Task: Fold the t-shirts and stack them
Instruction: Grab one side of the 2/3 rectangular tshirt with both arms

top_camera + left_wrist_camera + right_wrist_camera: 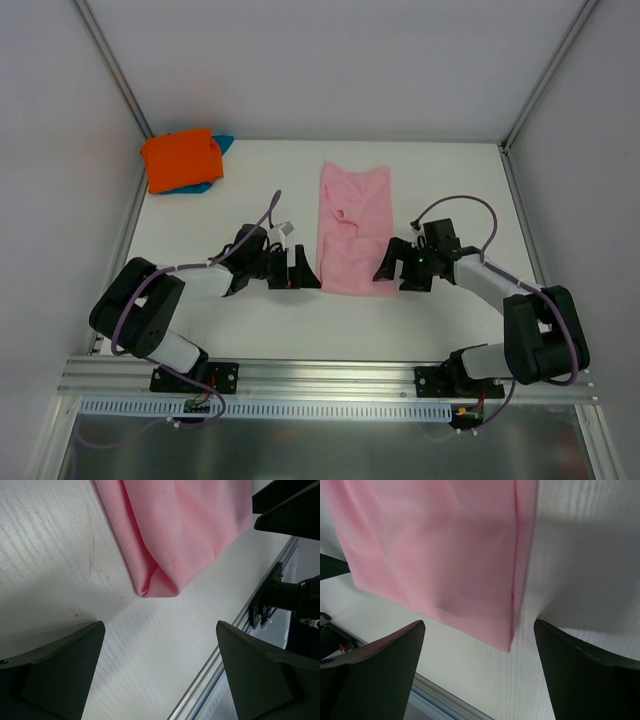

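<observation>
Bright, even light falls from above; in the overhead view the white worktop point(350, 325) is nearly washed out, without hard glare, and the arms throw only pale, soft shadows. In the wrist views the left gripper point(160, 625) and the right gripper point(479, 622) show their fingers dark and a little blurred, too close for focus. Ahead of the right gripper the pink t-shirt point(435, 545) looks soft, with a grey shadow at its right edge. Ahead of the left gripper the weave is sharp.

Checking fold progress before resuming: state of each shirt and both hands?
pink t-shirt: folded into a narrow strip, flat, not held
orange t-shirt: folded, top of the far-left stack
teal-blue t-shirt: under the orange, mostly hidden
left hand: open, empty
right hand: open, empty
</observation>
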Controlling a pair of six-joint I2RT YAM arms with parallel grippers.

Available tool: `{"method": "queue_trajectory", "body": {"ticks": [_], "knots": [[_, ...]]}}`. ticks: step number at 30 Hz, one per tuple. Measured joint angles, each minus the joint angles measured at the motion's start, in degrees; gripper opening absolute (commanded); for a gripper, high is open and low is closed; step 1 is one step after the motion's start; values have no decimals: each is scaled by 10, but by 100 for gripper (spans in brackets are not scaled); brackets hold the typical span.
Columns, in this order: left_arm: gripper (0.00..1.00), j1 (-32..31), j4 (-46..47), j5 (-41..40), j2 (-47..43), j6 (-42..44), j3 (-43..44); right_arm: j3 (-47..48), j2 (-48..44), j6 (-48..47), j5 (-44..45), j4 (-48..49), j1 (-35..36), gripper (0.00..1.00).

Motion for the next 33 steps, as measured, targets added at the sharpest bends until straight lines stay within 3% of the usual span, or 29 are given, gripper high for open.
{"method": "queue_trajectory", "body": {"ticks": [8, 18, 23, 26, 27, 29, 30, 31, 33], "knots": [[96, -1, 87, 18, 46, -28, -2, 0, 29, 28, -24, 76, 19, 95], [86, -43, 156, 31, 125, -67, 42, 0, 32, 32, -24, 83, 22, 93], [80, -61, 162, 30, 139, -73, 51, 0, 32, 31, -20, 82, 22, 85], [72, -64, 160, 29, 141, -75, 52, 0, 33, 30, -15, 76, 22, 73], [60, -65, 158, 27, 141, -75, 52, 0, 33, 30, -13, 73, 22, 58], [44, -65, 144, 21, 142, -73, 52, 0, 35, 26, -7, 66, 23, 41], [36, -65, 133, 17, 143, -68, 51, 0, 37, 28, -5, 61, 23, 22], [20, -65, 122, 14, 143, -65, 51, 0, 40, 24, -4, 57, 23, 14], [4, -65, 101, 9, 143, -61, 51, -1, 44, 27, -3, 50, 23, 1]]}}
